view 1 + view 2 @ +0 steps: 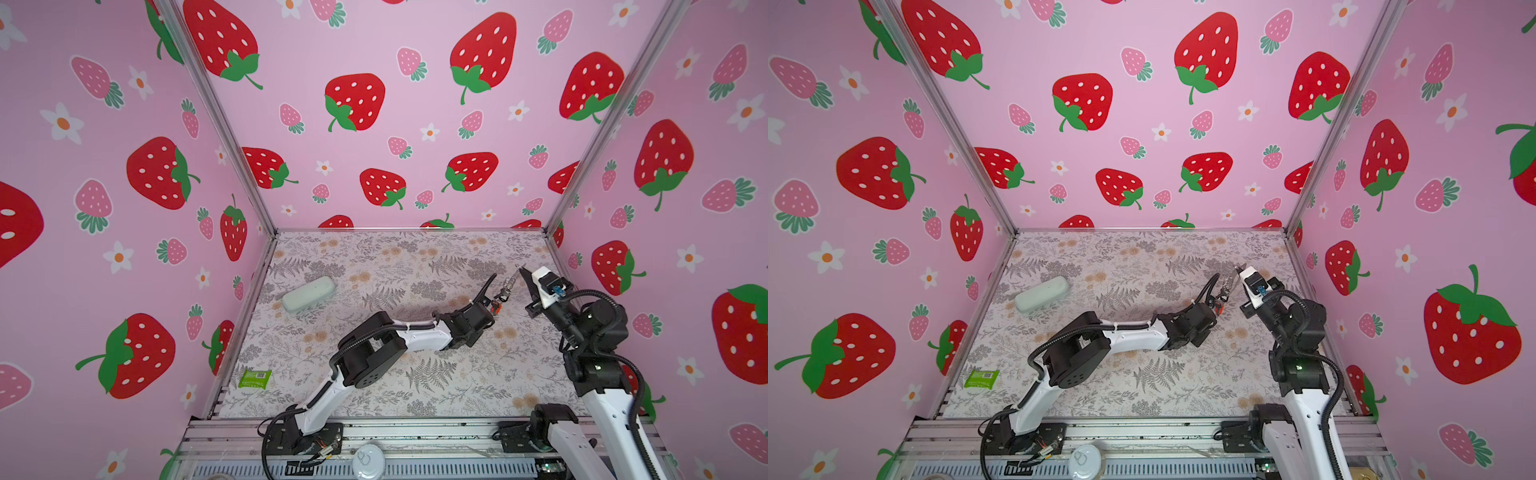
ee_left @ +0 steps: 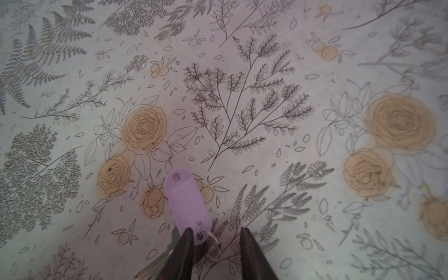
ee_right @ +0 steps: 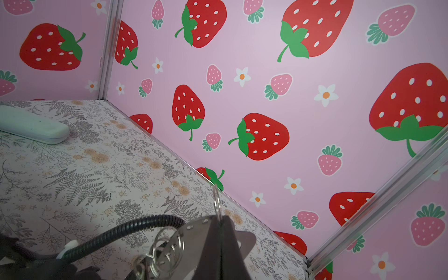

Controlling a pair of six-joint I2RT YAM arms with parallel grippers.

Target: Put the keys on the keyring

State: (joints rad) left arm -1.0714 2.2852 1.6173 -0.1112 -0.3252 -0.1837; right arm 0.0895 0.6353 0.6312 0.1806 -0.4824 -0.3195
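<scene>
Well, over at the far right of the bench the two arms meet, the right one's tips lifted high off the surface and the left one's down close to it. The right gripper has its jaws pressed together on the keyring, whose thin silvery loop stands up out of the tips. In a top view the keys hang in a small cluster from there down toward the left gripper, with a red tag lowest. The left gripper's jaws stand apart. In its wrist view a lilac tag lies against one finger, and bare bench shows between the tips. Well off to the left sits a pale grey-green case, and a green packet lies at the near left edge.
</scene>
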